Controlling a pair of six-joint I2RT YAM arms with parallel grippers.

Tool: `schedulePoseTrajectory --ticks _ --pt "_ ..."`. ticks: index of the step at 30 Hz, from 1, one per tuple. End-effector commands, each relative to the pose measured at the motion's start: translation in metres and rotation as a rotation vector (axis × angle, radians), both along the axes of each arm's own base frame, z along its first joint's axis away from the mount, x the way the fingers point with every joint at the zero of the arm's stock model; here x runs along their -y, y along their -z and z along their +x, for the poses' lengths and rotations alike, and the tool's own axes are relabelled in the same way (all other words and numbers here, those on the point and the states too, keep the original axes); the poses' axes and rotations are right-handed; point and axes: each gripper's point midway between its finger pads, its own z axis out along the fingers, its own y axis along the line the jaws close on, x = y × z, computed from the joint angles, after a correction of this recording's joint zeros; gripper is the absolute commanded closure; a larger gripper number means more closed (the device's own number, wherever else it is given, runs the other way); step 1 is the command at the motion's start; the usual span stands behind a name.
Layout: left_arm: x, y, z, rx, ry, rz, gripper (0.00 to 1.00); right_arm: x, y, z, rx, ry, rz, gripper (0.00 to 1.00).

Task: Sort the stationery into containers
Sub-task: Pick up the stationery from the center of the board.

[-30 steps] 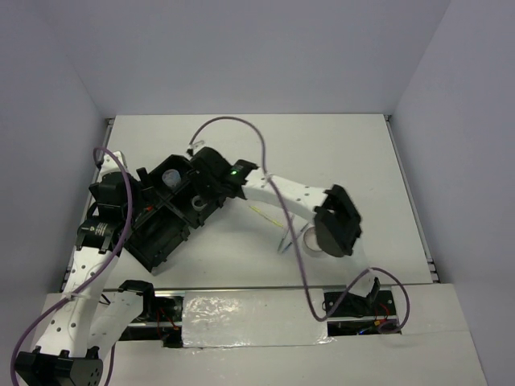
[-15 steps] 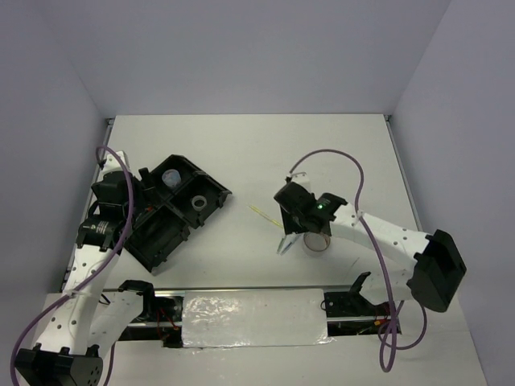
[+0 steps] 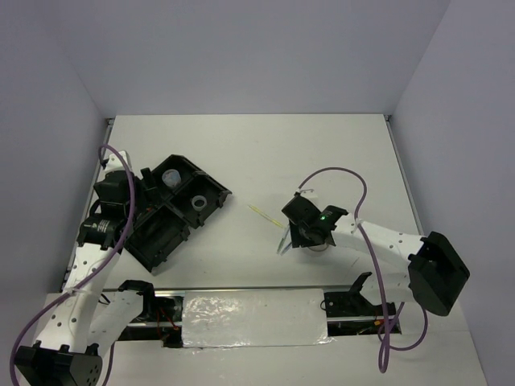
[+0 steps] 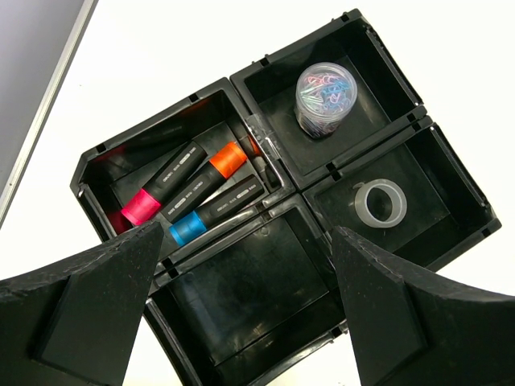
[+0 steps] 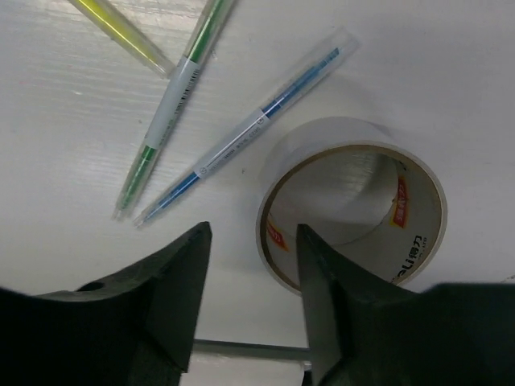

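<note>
The black organiser tray [image 3: 211, 195] [image 4: 265, 71] lies at the left of the table. In it are three highlighters [image 4: 195, 190] with pink, orange and blue ends, a translucent cup [image 4: 323, 98] of clips and a clear ring [image 4: 380, 203]; its near compartment is bare. My left gripper [image 3: 129, 211] [image 4: 245, 322] hangs open above that tray. The beige tape roll [image 3: 320, 246] [image 5: 354, 205] lies flat at centre right. My right gripper [image 3: 309, 240] [image 5: 253, 277] is open, its jaws either side of the roll's left wall. Two slim pens [image 5: 173, 104] [image 5: 249, 129] and a yellow stick [image 3: 259, 211] [image 5: 121, 32] lie beside it.
The table's near edge [image 5: 241, 347] runs just below the right gripper. White walls close the table at the back and both sides. A purple cable [image 3: 338, 171] loops above the right arm.
My right arm has swung from over the tray across to the tape roll and come down over it. The left arm has not moved.
</note>
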Motion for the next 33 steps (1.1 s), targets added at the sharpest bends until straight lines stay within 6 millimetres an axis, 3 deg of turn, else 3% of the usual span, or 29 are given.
schedulePoseTrajectory --ticks 1,6,11,15,18,21,25,33 --pt "0.003 -0.013 0.006 0.04 0.022 0.009 0.01 -0.004 0.003 0.009 0.029 0.039 0.024 0.49" --pt "0.003 -0.012 0.006 0.037 0.024 0.011 0.01 0.012 0.0 0.007 0.042 0.091 -0.033 0.74" --pt "0.003 -0.012 0.006 0.036 0.026 0.011 0.01 0.017 -0.021 0.009 0.095 0.105 -0.013 0.8" --pt "0.003 -0.011 0.006 0.033 0.026 0.012 0.01 0.017 -0.022 0.009 0.093 0.091 -0.015 0.82" --pt "0.004 -0.011 0.006 0.035 0.028 0.012 0.01 0.014 -0.018 0.009 0.083 0.082 -0.012 0.93" --pt "0.004 -0.011 0.006 0.035 0.028 0.012 0.01 0.014 -0.017 0.008 0.074 0.078 -0.018 0.9" --pt "0.004 -0.012 0.006 0.036 0.029 0.011 0.01 0.013 -0.016 0.01 0.07 0.082 -0.022 0.72" --pt "0.005 -0.011 0.007 0.033 0.032 0.01 0.01 0.006 -0.022 0.012 0.087 0.075 0.024 0.68"
